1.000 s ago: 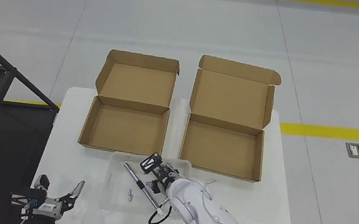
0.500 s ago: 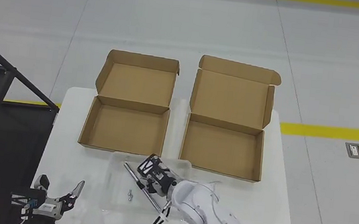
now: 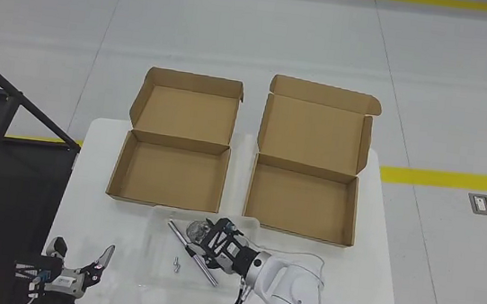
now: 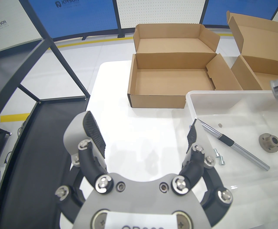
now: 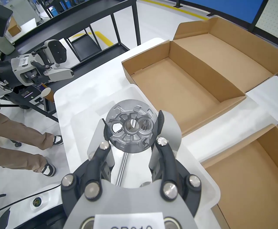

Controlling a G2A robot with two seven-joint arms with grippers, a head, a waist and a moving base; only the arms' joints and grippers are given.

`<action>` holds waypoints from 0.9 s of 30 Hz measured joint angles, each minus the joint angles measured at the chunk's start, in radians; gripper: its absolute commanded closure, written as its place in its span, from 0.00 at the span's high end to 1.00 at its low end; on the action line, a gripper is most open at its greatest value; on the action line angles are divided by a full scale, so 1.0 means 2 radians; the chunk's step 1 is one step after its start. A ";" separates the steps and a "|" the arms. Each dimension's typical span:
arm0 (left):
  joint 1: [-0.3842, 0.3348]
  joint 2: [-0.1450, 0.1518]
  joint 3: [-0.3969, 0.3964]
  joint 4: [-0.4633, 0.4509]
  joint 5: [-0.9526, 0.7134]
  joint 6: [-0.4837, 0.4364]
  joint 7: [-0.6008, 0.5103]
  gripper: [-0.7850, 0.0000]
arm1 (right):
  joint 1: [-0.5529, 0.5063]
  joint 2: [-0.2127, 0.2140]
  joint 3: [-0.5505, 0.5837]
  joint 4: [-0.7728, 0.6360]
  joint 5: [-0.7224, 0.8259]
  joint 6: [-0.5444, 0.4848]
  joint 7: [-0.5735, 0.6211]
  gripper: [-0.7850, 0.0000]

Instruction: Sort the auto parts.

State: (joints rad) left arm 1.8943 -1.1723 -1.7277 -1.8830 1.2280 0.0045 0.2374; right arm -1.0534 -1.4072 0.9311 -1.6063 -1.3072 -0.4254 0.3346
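Your right gripper [image 5: 133,124] fingers clamp a grey slotted disc [image 5: 128,139] over the clear tray [image 4: 228,92]; left gripper [image 3: 82,251], lower left, fingers apart.

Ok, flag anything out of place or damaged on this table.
Nothing stands out. The left box and right box sit open, square and empty; the rod and screws lie in the clear tray; the right hand grips the toothed disc by its rim.

The right claw [image 5: 133,128] is clamped on a grey toothed disc [image 5: 128,110] held above the surface [image 3: 374,280] — one finger on each side of its rim. Its white arm [image 3: 295,294] comes in from the near edge. The left claw [image 4: 141,128] hangs by the near left corner, fingers [image 4: 93,128] spread wide.
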 measured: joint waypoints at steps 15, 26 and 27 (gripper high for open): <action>0.000 0.000 0.000 0.000 0.000 0.000 0.000 1.00 | -0.001 -0.009 0.039 -0.005 0.007 0.151 -0.132 0.00; 0.000 0.000 0.000 0.000 0.000 0.000 0.000 1.00 | 0.091 -0.021 0.069 0.127 0.032 0.237 -0.054 0.00; 0.000 0.000 0.000 0.000 0.000 0.000 0.000 1.00 | 0.099 -0.022 0.070 0.143 0.036 0.237 -0.052 0.00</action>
State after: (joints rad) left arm 1.8943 -1.1723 -1.7277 -1.8830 1.2280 0.0045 0.2374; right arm -0.8559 -1.4508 1.0717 -1.3198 -1.2348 0.0493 0.2306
